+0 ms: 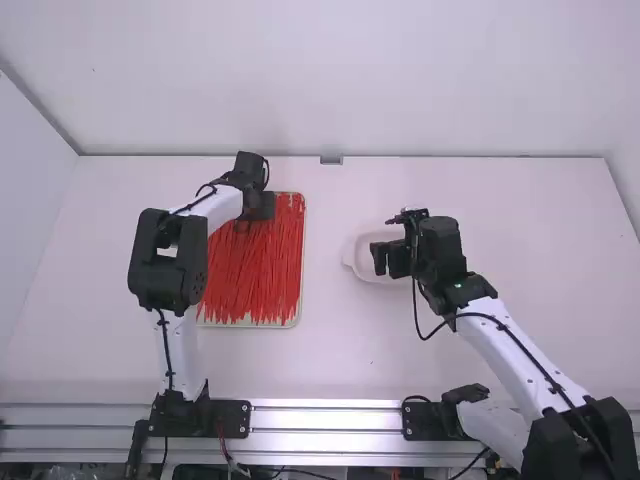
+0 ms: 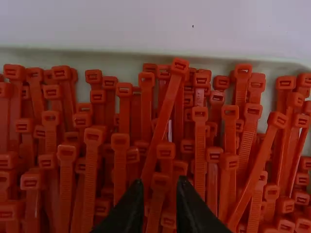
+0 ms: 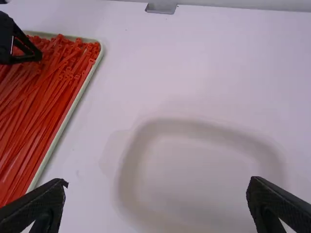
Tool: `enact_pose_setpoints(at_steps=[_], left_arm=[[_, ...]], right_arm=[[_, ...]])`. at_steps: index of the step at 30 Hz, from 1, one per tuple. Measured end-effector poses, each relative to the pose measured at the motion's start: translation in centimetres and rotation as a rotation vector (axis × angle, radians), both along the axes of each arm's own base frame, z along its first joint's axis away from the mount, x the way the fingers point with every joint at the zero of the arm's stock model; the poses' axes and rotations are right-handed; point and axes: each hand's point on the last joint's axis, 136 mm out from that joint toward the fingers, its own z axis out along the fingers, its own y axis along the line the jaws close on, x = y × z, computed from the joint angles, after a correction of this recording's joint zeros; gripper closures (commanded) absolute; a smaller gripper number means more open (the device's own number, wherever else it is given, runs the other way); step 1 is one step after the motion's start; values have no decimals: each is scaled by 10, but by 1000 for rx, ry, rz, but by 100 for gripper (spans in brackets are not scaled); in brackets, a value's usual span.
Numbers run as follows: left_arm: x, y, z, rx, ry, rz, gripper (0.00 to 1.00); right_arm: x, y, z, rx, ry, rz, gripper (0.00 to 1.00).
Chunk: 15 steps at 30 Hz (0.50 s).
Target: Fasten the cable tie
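Note:
A heap of red cable ties (image 1: 255,265) lies on a pale tray (image 1: 302,262) left of the middle. My left gripper (image 1: 257,205) is down at the tray's far end. In the left wrist view its fingers (image 2: 159,182) stand a narrow gap apart among the tie heads (image 2: 165,150), with one tie's strap between them but not visibly clamped. My right gripper (image 1: 390,257) hovers wide open over a shallow white dish (image 1: 360,262). The right wrist view shows that dish (image 3: 194,170) with nothing in it between the spread fingers (image 3: 156,183), and the ties (image 3: 34,97) and left gripper (image 3: 12,43) off to one side.
A small grey fitting (image 1: 331,158) sits at the table's far edge. White walls close the table at the back and left. Bare table lies right of the dish and in front of the tray.

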Motion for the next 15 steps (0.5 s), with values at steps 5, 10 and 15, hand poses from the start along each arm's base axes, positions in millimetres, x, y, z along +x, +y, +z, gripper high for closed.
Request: enact_pose_setpoints(at_steps=[5,10,15], left_arm=[[0,0,0,0,0,0,89],[0,2,0,9,1,1,91],[-1,3,-1,15,6,4,83]], right_arm=[[-1,2,0,8,2,10,1],[-1,2,0,8,1,10,1],[-1,2,0,9,1,10,1]])
